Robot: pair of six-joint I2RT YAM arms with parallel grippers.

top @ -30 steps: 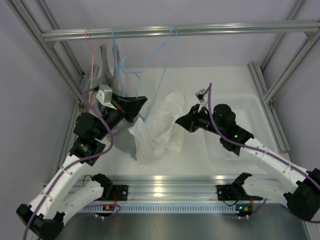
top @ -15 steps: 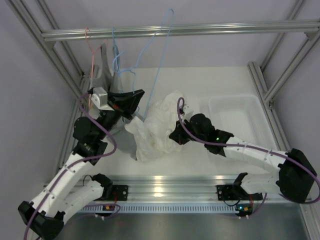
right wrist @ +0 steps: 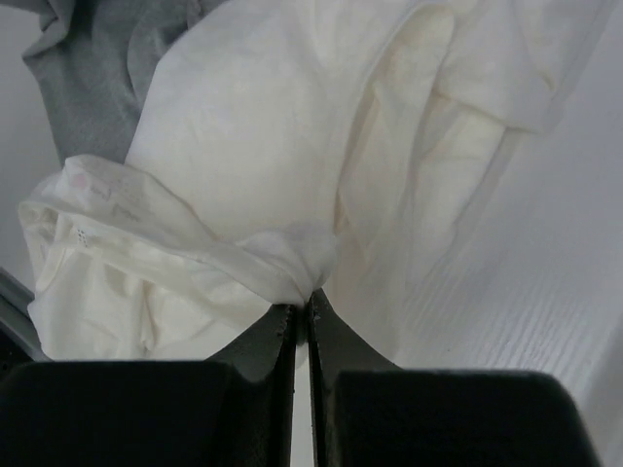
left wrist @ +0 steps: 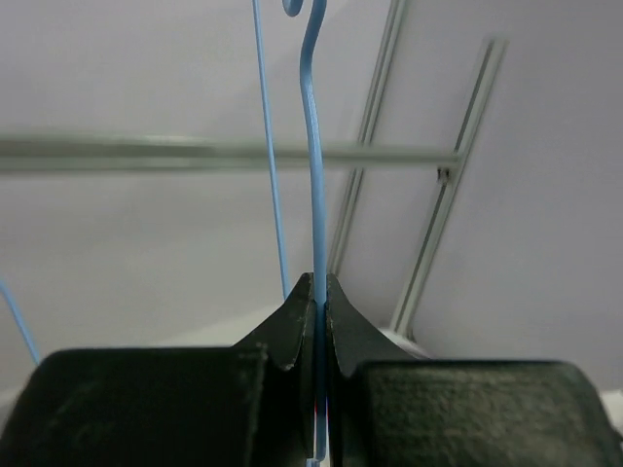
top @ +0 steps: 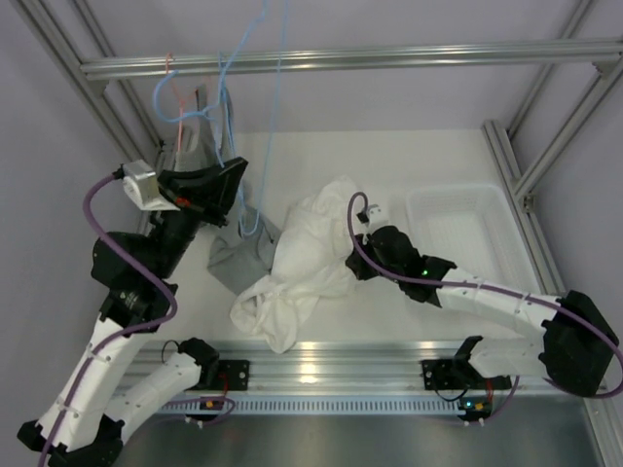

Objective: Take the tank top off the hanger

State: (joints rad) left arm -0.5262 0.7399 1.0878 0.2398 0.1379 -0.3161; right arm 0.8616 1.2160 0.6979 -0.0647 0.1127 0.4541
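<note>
Pinching a fold of the white tank top (right wrist: pixel 263 146) below the hanger (left wrist: pixel 313 195), the right gripper (right wrist: pixel 302 313) anchors it, while the left gripper (left wrist: pixel 313 304), clamped on the wire, holds that high so they part.

Clear bin (top: pixel 467 233) by right edge; grey garment (top: pixel 238 258) near left edge; pink hanger (top: pixel 172 70) on rail (top: pixel 389 56), far-left corner.
</note>
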